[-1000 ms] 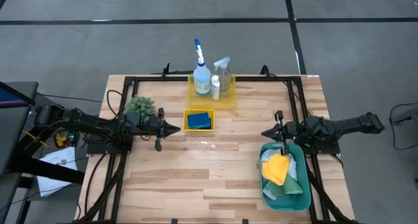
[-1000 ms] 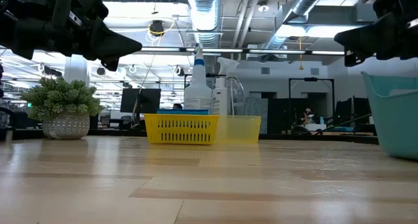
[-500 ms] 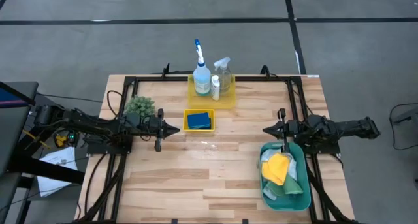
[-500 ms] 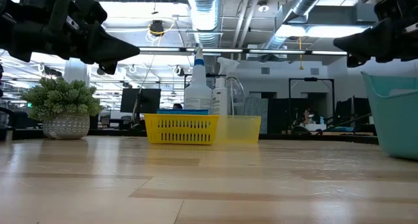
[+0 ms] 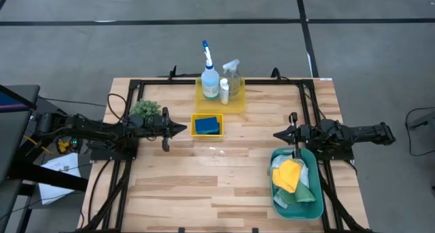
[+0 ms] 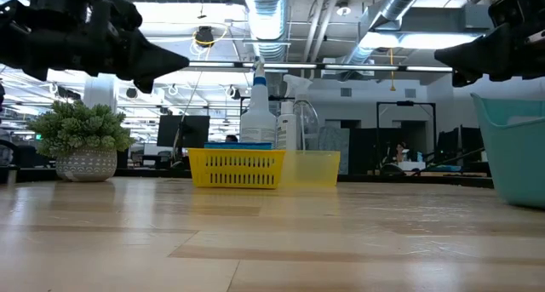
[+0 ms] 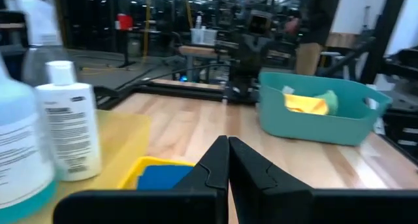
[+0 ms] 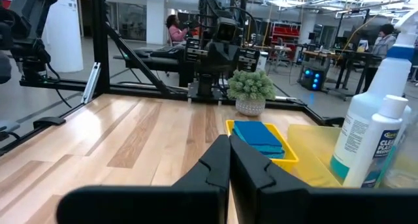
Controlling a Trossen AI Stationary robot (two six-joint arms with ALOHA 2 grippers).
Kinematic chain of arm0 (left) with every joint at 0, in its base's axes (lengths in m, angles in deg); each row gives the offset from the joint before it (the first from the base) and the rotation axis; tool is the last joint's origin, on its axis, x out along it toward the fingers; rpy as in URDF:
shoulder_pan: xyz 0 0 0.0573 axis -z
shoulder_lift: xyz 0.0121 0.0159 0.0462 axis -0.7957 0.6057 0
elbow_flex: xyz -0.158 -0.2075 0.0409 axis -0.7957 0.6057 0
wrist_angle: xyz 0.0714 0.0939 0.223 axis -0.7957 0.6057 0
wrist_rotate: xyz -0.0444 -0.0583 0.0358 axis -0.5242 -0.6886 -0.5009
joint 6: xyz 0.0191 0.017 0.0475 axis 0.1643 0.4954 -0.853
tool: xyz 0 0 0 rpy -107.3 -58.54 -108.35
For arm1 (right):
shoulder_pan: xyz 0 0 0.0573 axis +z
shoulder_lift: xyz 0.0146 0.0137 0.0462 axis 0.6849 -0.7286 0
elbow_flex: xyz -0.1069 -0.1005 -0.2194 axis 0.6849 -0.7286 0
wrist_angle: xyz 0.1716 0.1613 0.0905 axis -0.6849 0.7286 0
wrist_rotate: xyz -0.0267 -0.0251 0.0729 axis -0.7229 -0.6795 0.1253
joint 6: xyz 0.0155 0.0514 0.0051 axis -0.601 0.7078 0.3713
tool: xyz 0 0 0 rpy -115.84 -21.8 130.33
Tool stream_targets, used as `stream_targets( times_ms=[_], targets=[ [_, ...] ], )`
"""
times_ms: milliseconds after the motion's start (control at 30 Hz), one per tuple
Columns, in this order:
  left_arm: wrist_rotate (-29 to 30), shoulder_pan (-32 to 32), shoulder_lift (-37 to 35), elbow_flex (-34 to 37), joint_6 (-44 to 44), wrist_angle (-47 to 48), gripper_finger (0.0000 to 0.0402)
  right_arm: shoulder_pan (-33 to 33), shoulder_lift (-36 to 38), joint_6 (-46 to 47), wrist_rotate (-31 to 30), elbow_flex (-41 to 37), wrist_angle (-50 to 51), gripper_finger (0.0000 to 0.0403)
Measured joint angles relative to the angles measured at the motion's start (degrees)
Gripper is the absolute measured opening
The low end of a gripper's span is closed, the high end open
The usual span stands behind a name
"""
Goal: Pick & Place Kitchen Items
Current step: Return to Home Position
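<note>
Counter (image 5: 204,185) layout
3 bottles (image 5: 210,80) in far tray (image 5: 236,101); sponge (image 5: 207,125) in nearer tray (image 5: 206,115); plant (image 5: 145,111) left of it; cloths (image 5: 289,175) in bin (image 5: 297,214), near right.

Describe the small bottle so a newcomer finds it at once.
Find the yellow tray at the middle of the table's far edge. Three bottles stand in it; the small bottle is between the blue-white sprayer and the clear sprayer. It alone is short, white and has no trigger.
</note>
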Motion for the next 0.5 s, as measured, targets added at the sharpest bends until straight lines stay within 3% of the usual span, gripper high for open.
stream_targets(
  times_ms=[200,333,500],
  targets=[
    [-1.14,-2.94,-0.65,0.34,0.53,-0.08,0.0000,0.00,0.00,0.01,-0.22,0.00,-0.01,0.0000],
    [-3.76,-2.61,-4.81,4.56,0.55,-2.23,0.0000,0.00,-0.17,0.01,-0.26,0.00,-0.01,0.0000],
    [-4.21,-1.70,-10.35,4.61,1.15,7.14,0.0000,0.02,-0.18,0.01,-0.25,0.00,0.03,0.0000]
  ],
)
